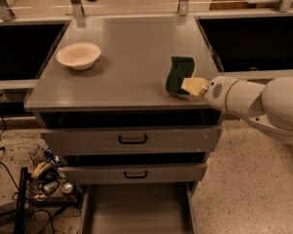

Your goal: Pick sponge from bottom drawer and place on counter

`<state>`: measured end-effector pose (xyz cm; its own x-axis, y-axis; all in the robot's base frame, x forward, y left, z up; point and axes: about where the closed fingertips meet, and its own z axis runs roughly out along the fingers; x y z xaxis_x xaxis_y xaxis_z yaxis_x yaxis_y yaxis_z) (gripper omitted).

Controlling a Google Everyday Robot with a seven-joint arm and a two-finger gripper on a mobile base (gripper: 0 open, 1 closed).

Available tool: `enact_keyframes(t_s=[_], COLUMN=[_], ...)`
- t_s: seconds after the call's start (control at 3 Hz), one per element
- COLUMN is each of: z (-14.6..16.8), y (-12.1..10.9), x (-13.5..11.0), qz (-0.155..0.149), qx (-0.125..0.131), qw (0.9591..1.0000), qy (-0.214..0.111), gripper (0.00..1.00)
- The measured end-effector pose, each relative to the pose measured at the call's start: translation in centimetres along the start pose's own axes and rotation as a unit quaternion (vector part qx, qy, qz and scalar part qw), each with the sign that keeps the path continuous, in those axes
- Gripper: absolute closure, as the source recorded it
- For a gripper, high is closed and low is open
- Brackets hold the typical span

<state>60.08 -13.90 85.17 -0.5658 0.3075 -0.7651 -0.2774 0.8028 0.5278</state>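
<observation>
The dark green sponge [178, 74] is at the right side of the grey counter [132, 43], tilted so that its paler edge shows along the top right. My gripper [194, 86] reaches in from the right at counter height and is shut on the sponge's lower right corner. The bottom drawer [136, 208] stands pulled out below the cabinet, and its flat grey floor shows nothing on it.
A cream bowl [78, 55] sits on the counter's left side. Two shut grey drawers with black handles [133, 139] lie under the top. Dark recessed bays [249, 40] flank the cabinet. Cables and clutter [44, 179] lie on the floor at lower left.
</observation>
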Motion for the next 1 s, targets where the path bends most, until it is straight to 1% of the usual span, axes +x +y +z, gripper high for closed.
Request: enact_keyframes(t_s=[0.33, 0.67, 1.0], z=[0.3, 0.5, 0.5], y=[-0.1, -0.5, -0.5], x=[0.7, 1.9, 1.9], qz=[0.007, 0.019, 0.019], qx=[-0.002, -0.005, -0.005], qw=[0.9999, 0.9996, 0.9996], qy=[0.009, 0.02, 0.02], gripper=[1.0, 0.97, 0.75])
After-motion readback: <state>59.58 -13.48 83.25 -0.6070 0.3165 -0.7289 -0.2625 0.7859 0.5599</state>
